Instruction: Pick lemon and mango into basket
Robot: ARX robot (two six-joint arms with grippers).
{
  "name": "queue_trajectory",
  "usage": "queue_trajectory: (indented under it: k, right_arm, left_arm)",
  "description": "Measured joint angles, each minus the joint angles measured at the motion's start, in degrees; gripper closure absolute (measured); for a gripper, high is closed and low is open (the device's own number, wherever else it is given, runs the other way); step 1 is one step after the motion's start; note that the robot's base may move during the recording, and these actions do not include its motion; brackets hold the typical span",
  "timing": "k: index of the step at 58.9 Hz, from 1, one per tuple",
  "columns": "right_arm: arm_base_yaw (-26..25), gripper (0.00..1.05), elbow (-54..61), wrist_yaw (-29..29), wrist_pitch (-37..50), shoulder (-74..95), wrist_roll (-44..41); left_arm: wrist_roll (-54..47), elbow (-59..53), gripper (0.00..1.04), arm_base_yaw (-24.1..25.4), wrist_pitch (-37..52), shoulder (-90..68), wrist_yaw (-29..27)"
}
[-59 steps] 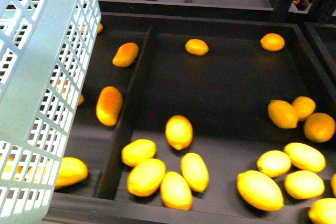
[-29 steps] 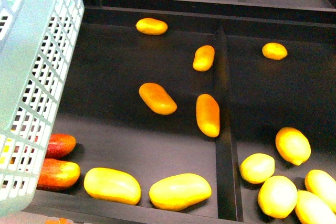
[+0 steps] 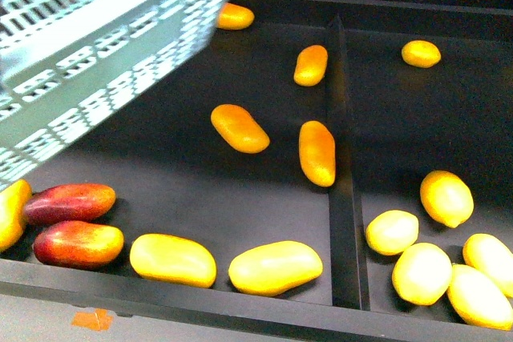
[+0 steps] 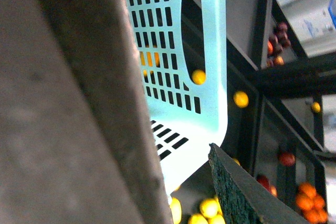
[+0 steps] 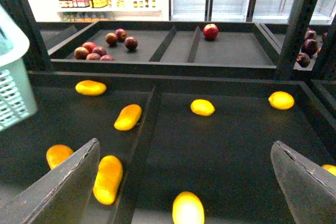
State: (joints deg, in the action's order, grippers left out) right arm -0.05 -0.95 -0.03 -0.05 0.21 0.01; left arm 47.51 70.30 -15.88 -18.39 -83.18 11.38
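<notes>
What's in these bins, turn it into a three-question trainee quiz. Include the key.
1. True or false: the red mangoes lie on the lemons' side of the divider.
2. The right gripper is: A open and empty; B shut on a lemon; C shut on a mango.
3. How many red mangoes show in the front view?

Key: 1 false, they lie on the other side of it; 2 A; 3 two.
</notes>
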Motion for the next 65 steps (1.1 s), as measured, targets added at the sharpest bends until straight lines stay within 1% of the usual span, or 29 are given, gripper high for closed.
queue_trajectory:
  k: [5, 13, 18, 26, 36, 55, 56, 58, 60, 61, 63, 65]
  right_arm:
    - [0.0, 0.09, 0.0, 0.0, 0.0, 0.0, 0.0]
    - [0.0, 0.09, 0.0, 0.0, 0.0, 0.0, 0.0]
    - [0.0, 0.09, 0.0, 0.0, 0.0, 0.0, 0.0]
    - [0.0, 0.09, 0.0, 0.0, 0.0, 0.0, 0.0]
    - [0.0, 0.09, 0.0, 0.0, 0.0, 0.0, 0.0]
    - [0.0, 0.09, 0.0, 0.3, -0.1, 0.1, 0.1]
    - [0.2, 0.09, -0.2, 0.9, -0.8, 0.5, 0.8]
    - [1.2, 0.09, -2.7, 5.2, -7.4, 3.4, 3.7]
    - [1.2, 0.09, -4.8, 7.8, -12.4, 7.0, 7.1]
    - [0.8, 0.09, -5.9, 8.5, -14.9, 9.5, 8.8]
    - [0.0, 0.09, -6.7, 8.1, -16.5, 12.8, 10.5]
    - [-0.9, 0.09, -6.8, 7.6, -16.3, 15.4, 11.9]
  left_arm:
    - [0.2, 2.9, 0.76, -3.2, -0.4, -3.0, 3.8]
    - [1.4, 5.5, 0.76, -6.9, 0.3, -5.2, 6.7]
    - [2.8, 6.2, 0.76, -8.2, 1.2, -5.4, 7.0]
    - [3.1, 6.6, 0.76, -10.3, 2.6, -5.4, 5.5]
    - [3.6, 6.6, 0.76, -11.0, 2.7, -5.4, 5.8]
    - [3.6, 6.6, 0.76, -11.0, 2.7, -5.4, 5.6]
    - [3.6, 6.6, 0.76, -11.1, 2.7, -5.4, 5.6]
    - [3.5, 6.6, 0.76, -11.1, 2.7, -5.4, 5.6]
    - [3.6, 6.6, 0.76, -11.1, 2.7, -5.4, 5.6]
    - [3.7, 6.6, 0.76, -11.1, 2.7, -5.4, 5.6]
    - [3.7, 6.6, 0.76, -11.1, 2.7, -5.4, 5.5]
    - [3.7, 6.6, 0.76, -11.1, 2.7, -5.4, 5.5]
